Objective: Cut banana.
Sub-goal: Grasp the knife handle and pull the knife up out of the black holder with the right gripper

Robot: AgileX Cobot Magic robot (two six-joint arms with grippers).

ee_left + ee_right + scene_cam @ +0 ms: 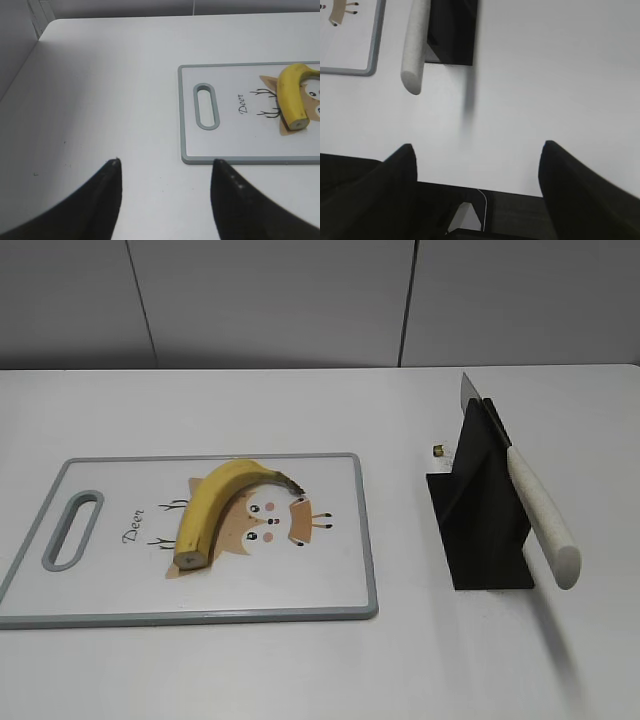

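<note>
The yellow banana [214, 508] lies on the white cutting board [100, 585] with a deer print, its dark stem tip to the right and its blunt end to the front. It also shows in the left wrist view [291, 98]. A knife [540, 520] with a white handle rests slanted in a black stand [482, 530]. My left gripper [165, 167] is open and empty over the bare table, left of the board's front corner. My right gripper [477, 150] is open and empty, in front of the stand and the knife handle [414, 55]. Neither arm shows in the exterior view.
The cutting board [230, 135] has a grey rim and a handle slot [206, 106] at its left end. A small brass-coloured object [438, 450] lies on the table behind the stand. The white table's left edge [35, 50] runs near a grey wall.
</note>
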